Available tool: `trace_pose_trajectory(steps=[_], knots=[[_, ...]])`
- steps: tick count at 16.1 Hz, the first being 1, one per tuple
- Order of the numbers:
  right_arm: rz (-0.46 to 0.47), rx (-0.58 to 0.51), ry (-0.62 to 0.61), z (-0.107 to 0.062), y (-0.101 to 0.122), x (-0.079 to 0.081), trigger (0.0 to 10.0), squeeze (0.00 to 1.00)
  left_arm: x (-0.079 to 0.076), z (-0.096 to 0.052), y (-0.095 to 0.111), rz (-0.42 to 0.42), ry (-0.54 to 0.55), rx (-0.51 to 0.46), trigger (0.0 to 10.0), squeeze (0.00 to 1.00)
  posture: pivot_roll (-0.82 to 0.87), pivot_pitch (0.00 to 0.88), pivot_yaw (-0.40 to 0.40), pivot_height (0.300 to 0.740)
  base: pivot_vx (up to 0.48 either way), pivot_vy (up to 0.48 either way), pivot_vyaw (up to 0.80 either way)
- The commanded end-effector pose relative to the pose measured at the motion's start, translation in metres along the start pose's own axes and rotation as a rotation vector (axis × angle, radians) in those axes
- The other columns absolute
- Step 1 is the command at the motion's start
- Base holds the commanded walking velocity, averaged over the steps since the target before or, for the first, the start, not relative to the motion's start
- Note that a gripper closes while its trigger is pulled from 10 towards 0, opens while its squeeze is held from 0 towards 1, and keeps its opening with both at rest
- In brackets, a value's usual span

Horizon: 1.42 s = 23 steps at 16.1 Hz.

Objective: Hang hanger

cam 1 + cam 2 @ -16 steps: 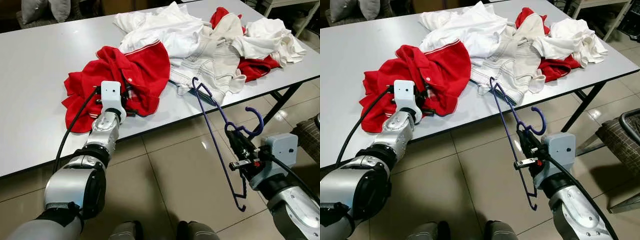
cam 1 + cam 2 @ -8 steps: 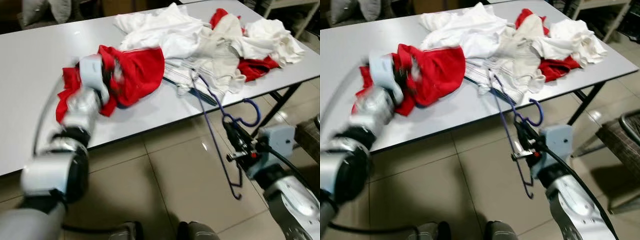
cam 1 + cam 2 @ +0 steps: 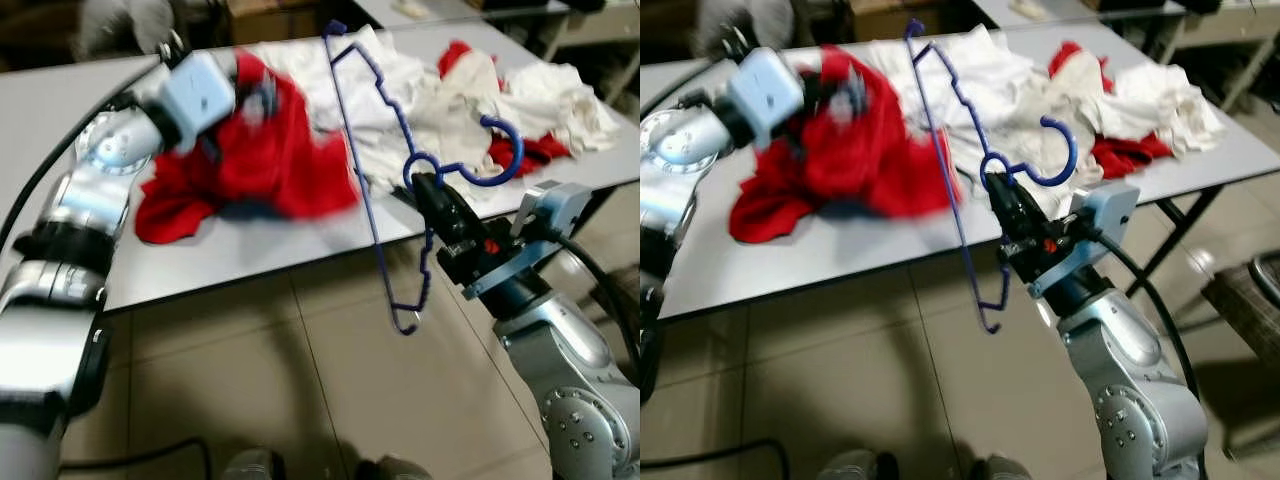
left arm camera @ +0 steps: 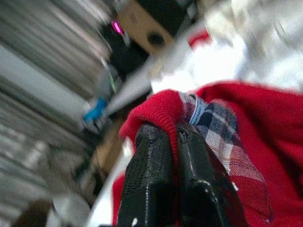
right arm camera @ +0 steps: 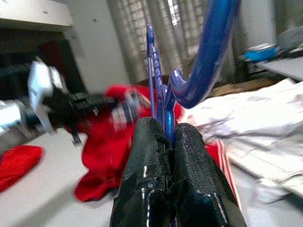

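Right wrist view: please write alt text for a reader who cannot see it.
The right gripper is shut on the neck of a blue hanger, its hook curving up above the fingers. Beyond it, blurred, the left gripper holds up a red shirt over a grey table with white clothes.

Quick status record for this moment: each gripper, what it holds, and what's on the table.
left gripper: shut on red garment, lifting one end of it above the table
right gripper: shut on hanger just below its hook
hanger: blue, held near upright in the air in front of the table edge, hook toward the robot's right
red garment: partly raised, its lower end on the table; blurred
clothes pile: white and red items, on the table's right part
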State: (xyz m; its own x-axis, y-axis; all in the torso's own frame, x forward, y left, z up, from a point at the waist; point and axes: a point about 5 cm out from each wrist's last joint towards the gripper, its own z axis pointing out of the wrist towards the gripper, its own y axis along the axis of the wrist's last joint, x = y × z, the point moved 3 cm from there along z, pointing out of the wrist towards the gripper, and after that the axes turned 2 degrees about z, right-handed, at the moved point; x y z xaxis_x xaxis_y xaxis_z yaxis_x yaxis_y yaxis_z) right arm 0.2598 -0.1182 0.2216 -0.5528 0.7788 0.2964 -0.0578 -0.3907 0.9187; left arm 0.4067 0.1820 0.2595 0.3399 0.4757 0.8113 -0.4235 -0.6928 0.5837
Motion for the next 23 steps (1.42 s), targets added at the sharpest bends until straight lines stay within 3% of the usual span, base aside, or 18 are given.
trace_pose_trajectory(steps=[1,3,4,7,8,9,11,12,13,14,15,16,17,18,19,20,22,23], knots=[[0.047,0.058,0.007,-0.003,-0.007,-0.001,10.0,0.00,-0.011,-0.001,-0.010,-0.047,0.003,0.054,0.0,0.00,-0.05,0.000,0.005,0.740,0.000,0.000,0.00],[0.061,0.180,0.074,-0.012,-0.026,0.006,10.0,0.00,-0.028,-0.005,-0.021,-0.095,0.049,0.099,0.0,0.00,-0.05,0.000,0.006,0.740,0.000,0.000,0.00],[0.062,0.279,0.119,-0.022,-0.042,0.013,10.0,0.00,-0.042,-0.006,-0.025,-0.087,0.034,0.128,0.0,0.00,-0.05,0.001,0.007,0.740,0.000,0.000,0.00],[0.113,0.445,0.100,-0.038,-0.069,0.013,10.0,0.00,-0.059,-0.006,-0.025,-0.028,-0.014,0.156,0.0,0.00,-0.06,0.002,0.011,0.740,0.000,0.000,0.00],[0.115,0.540,-0.013,-0.046,-0.084,-0.003,10.0,0.00,-0.069,-0.005,-0.016,0.002,-0.078,0.114,0.0,0.00,-0.07,0.000,0.017,0.740,0.000,0.000,0.00],[0.111,0.569,-0.074,-0.049,-0.088,-0.012,10.0,0.00,-0.074,-0.005,-0.011,0.000,-0.103,0.094,0.0,0.00,-0.07,0.000,0.017,0.740,0.000,0.000,0.00],[0.107,0.585,-0.113,-0.052,-0.091,-0.018,10.0,0.00,-0.077,-0.005,-0.008,-0.002,-0.119,0.082,0.0,0.00,-0.07,0.000,0.017,0.740,0.000,0.000,0.00],[0.083,0.598,-0.203,-0.058,-0.091,-0.033,10.0,0.00,-0.081,-0.008,-0.008,0.000,-0.124,0.098,0.7,0.00,-0.08,0.000,0.015,0.740,0.000,0.000,0.00],[0.083,0.598,-0.203,-0.058,-0.091,-0.033,10.0,0.00,-0.081,-0.008,-0.008,0.000,-0.124,0.098,0.7,0.00,-0.08,0.000,0.015,0.740,0.000,0.000,0.00],[0.081,0.593,-0.232,-0.059,-0.090,-0.038,10.0,0.00,-0.083,-0.012,-0.015,0.008,-0.119,0.135,3.6,0.00,-0.08,0.000,0.011,0.740,0.000,0.000,0.00],[0.083,0.586,-0.236,-0.059,-0.089,-0.038,10.0,0.00,-0.085,-0.014,-0.022,0.015,-0.108,0.173,10.0,0.00,-0.08,0.000,0.010,0.740,0.000,0.000,0.00],[0.084,0.582,-0.233,-0.058,-0.088,-0.037,10.0,0.00,-0.085,-0.015,-0.024,-0.001,-0.103,0.185,10.0,0.00,-0.08,0.000,0.010,0.740,0.000,0.000,0.00],[0.089,0.580,-0.229,-0.057,-0.088,-0.036,10.0,0.00,-0.083,-0.015,-0.022,-0.059,-0.081,0.178,10.0,0.09,-0.08,0.000,0.010,0.740,0.000,0.000,0.00],[0.092,0.579,-0.225,-0.057,-0.088,-0.034,10.0,0.00,-0.078,-0.013,-0.017,-0.187,-0.043,0.149,10.0,1.00,-0.08,0.000,0.009,0.740,0.000,0.000,0.00],[0.094,0.578,-0.222,-0.056,-0.088,-0.033,10.0,0.00,-0.075,-0.013,-0.013,-0.276,-0.021,0.125,10.0,1.00,-0.08,0.000,0.009,0.740,0.000,0.000,0.00],[0.098,0.574,-0.211,-0.055,-0.089,-0.030,10.0,0.00,-0.068,-0.011,-0.002,-0.423,-0.010,0.064,10.0,1.00,-0.08,0.000,0.010,0.740,0.000,0.000,0.00],[0.100,0.570,-0.202,-0.054,-0.089,-0.027,10.0,0.00,-0.065,-0.009,0.002,-0.480,-0.019,0.038,10.0,1.00,-0.08,0.000,0.011,0.740,0.000,0.000,0.00],[0.100,0.564,-0.193,-0.053,-0.089,-0.026,10.0,0.00,-0.055,-0.003,0.002,-0.591,0.029,0.005,10.0,1.00,-0.08,0.000,0.011,0.740,0.000,0.000,0.00]])
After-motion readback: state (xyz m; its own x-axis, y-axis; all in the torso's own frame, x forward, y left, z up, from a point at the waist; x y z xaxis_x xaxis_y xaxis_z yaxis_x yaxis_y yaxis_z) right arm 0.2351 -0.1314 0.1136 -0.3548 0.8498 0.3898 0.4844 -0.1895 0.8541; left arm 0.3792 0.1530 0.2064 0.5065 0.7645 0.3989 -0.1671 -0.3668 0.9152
